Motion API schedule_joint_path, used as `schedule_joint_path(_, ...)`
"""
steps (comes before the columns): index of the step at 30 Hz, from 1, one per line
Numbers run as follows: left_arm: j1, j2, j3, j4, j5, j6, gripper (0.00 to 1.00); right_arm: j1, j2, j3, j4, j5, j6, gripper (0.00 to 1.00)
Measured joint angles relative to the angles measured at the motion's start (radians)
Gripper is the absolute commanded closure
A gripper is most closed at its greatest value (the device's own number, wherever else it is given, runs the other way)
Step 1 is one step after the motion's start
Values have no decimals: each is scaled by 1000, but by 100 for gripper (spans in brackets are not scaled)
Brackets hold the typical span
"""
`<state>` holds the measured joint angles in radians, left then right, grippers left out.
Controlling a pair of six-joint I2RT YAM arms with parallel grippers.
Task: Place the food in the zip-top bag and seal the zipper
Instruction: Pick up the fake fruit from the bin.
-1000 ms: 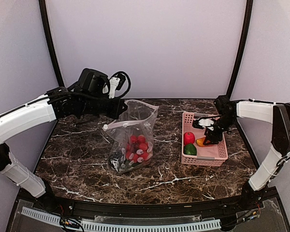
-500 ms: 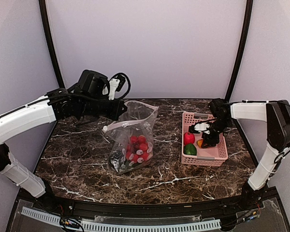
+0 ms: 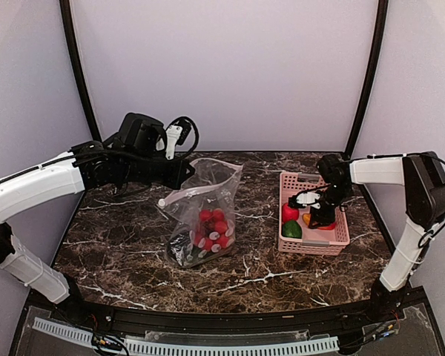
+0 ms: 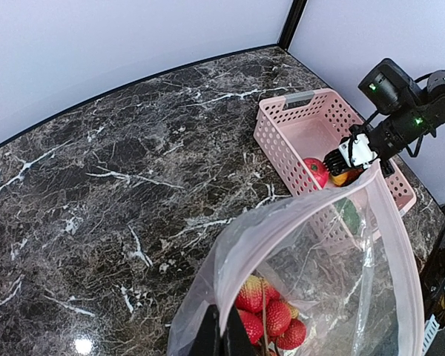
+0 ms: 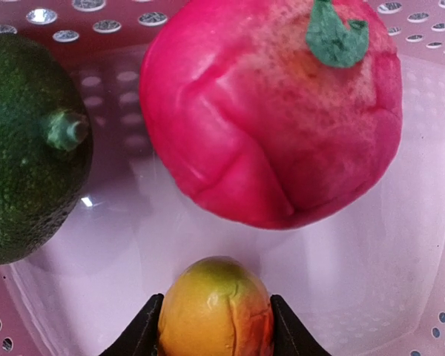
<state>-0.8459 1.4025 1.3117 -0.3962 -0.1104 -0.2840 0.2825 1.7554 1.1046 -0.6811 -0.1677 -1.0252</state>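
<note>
Left arm (image 3: 37,182) raised, jaws clamped; right arm (image 3: 382,169) reaching down, jaws gripping.

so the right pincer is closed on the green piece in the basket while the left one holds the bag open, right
Not quite. The right pincer is closed on the orange piece, not the green one, which lies clear of the fingers, as the right wrist view shows. The rest stands: this is in the basket, and the left pincer holds the bag open.

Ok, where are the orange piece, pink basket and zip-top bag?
orange piece (image 5: 215,308), right wrist view, middle.
pink basket (image 4: 278,144), left wrist view, side wall.
zip-top bag (image 3: 211,189), top external view, upper part.
</note>
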Motion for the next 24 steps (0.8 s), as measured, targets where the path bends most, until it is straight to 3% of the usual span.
schedule_joint_path(11, 0, 0, 0, 3, 8, 1, 99, 3, -80, 81, -90, -91, 67, 68)
schedule_joint_path(24, 0, 0, 0, 3, 17, 2, 99, 95, -205, 356, -204, -343, 168, 69)
